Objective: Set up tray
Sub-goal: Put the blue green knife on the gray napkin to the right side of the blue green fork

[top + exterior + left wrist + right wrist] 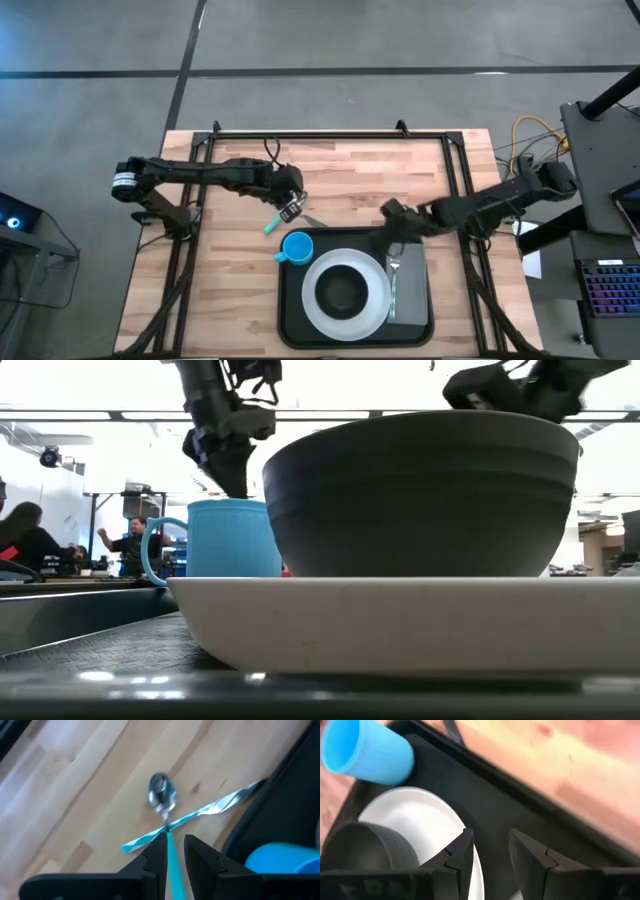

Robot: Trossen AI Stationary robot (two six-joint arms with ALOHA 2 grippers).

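Note:
The black tray (290, 300) sits at the table's near middle and carries a white plate (320, 315) with a dark bowl (343, 290) on it. A blue cup (297, 247) stands in the tray's far left corner. A grey napkin (408, 290) with a fork (394, 268) lies on its right side. My left gripper (290, 208) hovers just beyond the tray's far left corner, part open and empty above a teal-handled spoon (161, 795). A teal-handled knife (200, 812) lies flat on the wood under it. My right gripper (395, 230) is open above the tray's far right part. My left gripper holds nothing between its two fingers, which are apart well above the spoon's teal handle. The spoon is below the fingertips (156, 845) with its bowl end (161, 795) farthest from them, over the knife. Whether the bowl end touches the table cannot be told.
A black frame (300, 133) runs along the table's far and side edges. Bare wood (230, 290) lies left of the tray and beyond it. In the low view people (30, 540) sit in the room behind the table. A keyboard (610, 290) stands off the table's right.

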